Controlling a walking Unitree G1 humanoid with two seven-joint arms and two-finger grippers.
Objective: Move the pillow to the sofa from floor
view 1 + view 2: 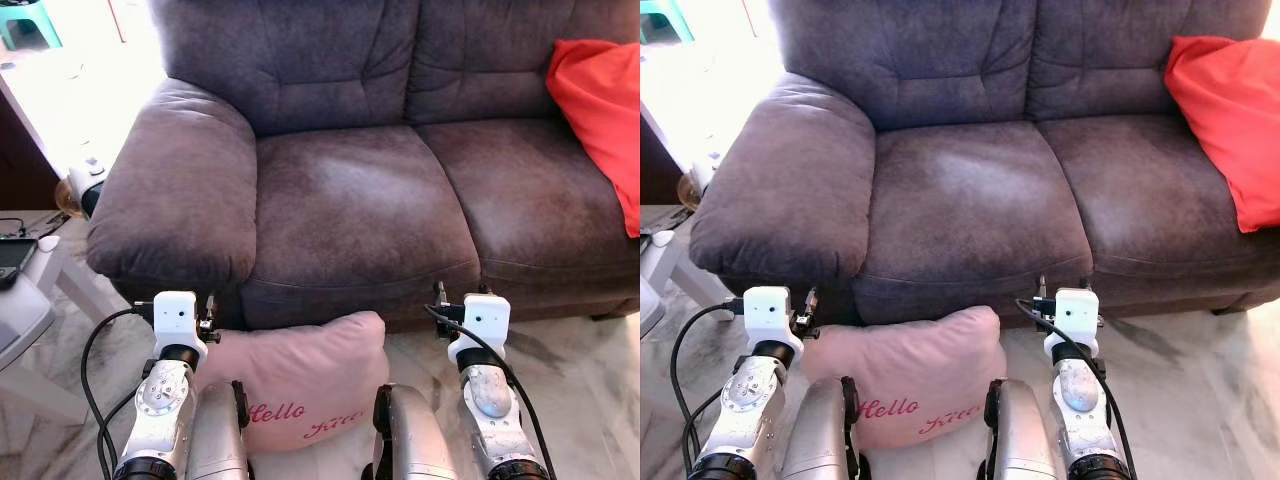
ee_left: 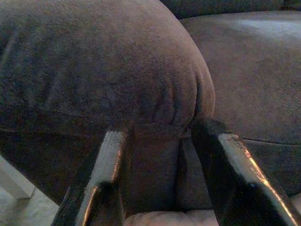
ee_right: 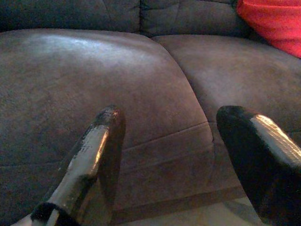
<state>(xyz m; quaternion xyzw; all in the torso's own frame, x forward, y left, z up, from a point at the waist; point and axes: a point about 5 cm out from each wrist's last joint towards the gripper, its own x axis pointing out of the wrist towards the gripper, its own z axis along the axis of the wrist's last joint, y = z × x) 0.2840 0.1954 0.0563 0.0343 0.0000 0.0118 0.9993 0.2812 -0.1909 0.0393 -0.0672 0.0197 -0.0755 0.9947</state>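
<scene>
— Where is the pillow (image 1: 300,385) sitting right now?

— The pink one is lying on the floor (image 1: 590,390), pushed up against the front edge of the sofa (image 1: 350,200), just below the seam where the armrest meets the left seat cushion. It is resting between the robot's two arms, which looks like a deliberate line-up for a two-sided lift.

— And the hands?

— The left hand (image 2: 160,160) is hovering by the pillow's left top corner with its fingers (image 2: 106,160) spread, pointing at the base of the armrest — the pillow's edge is just peeking in beneath them. It is gripping nothing.

— The right one?

— The right hand (image 3: 178,141) is opening wide too, aiming at the seat cushion's front edge, and is holding nothing either. It is sitting off the pillow's right corner, apart from it.

— Anything already on the sofa?

— A red cushion (image 1: 605,110) is leaning at the right end, so the left seat is looking like the free landing spot.
</scene>
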